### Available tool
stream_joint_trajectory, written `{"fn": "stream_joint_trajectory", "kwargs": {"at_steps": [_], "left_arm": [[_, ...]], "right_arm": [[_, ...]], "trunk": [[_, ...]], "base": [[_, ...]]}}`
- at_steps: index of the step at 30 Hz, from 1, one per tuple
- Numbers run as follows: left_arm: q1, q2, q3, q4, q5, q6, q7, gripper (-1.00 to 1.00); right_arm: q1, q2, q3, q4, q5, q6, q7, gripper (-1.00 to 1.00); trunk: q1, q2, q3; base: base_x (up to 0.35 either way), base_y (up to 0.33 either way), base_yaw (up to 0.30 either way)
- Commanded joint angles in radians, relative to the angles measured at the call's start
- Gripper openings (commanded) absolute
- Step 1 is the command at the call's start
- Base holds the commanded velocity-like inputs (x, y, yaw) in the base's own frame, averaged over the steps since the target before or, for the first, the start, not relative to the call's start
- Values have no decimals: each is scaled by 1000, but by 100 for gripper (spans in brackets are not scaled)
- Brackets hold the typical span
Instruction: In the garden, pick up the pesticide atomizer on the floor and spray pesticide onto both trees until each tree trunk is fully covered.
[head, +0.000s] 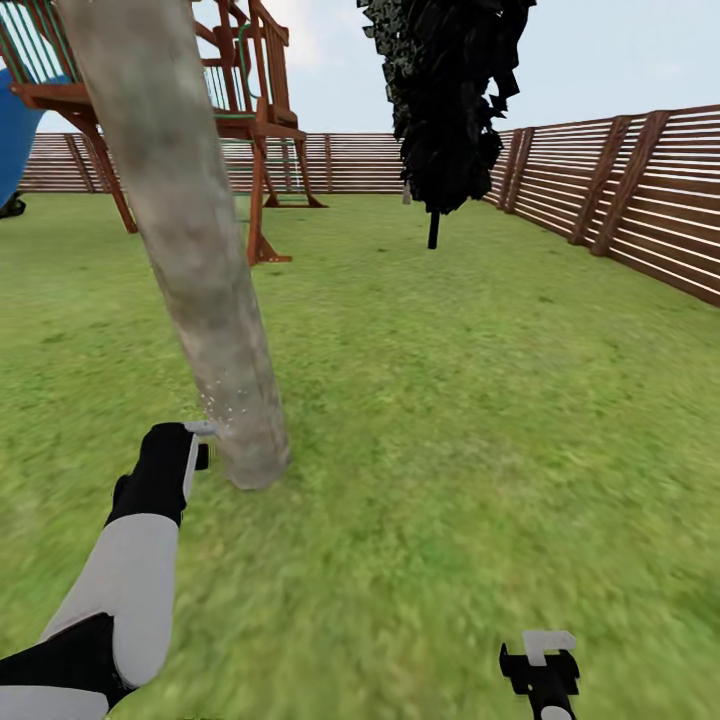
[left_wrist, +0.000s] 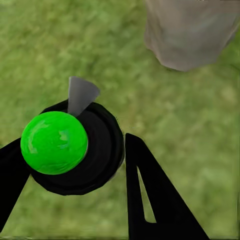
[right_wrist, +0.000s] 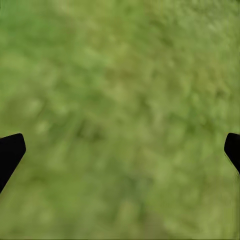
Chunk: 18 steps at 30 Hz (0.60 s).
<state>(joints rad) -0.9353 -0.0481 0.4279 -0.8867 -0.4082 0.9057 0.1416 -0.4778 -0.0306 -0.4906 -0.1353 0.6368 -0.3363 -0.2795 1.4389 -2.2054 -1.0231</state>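
The pesticide atomizer (left_wrist: 70, 147) was pinched in the left end effector (left_wrist: 75, 165), its grey nozzle (left_wrist: 80, 95) turned toward the base of the tree trunk (head: 190, 250), which stood just ahead and leaned upward. Fine spray specks (head: 225, 415) were seen low on the bark. The right end effector (right_wrist: 120, 150) was spread, empty over grass (right_wrist: 120, 75). The trunk's upper part was cut off.
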Motion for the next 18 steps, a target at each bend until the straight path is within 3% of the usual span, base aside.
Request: {"fn": "stream_joint_trajectory", "kwargs": {"at_steps": [1,5,18], "left_arm": [[1,-2,2,-9,9,9,9,-100],[10,-3,1,-17,9,15,9,-100],[12,-1,1,-17,9,13,10,-100]], "right_arm": [[-1,0,-8,2,11,-4,-3,100],[-1,0,-8,2,11,-4,-3,100],[-1,0,-8,2,11,-4,-3,100]], "trunk": [[0,0,-1],[0,0,-1],[0,0,-1]], "base": [[86,-275,276],[36,-276,200],[39,-277,9]]}}
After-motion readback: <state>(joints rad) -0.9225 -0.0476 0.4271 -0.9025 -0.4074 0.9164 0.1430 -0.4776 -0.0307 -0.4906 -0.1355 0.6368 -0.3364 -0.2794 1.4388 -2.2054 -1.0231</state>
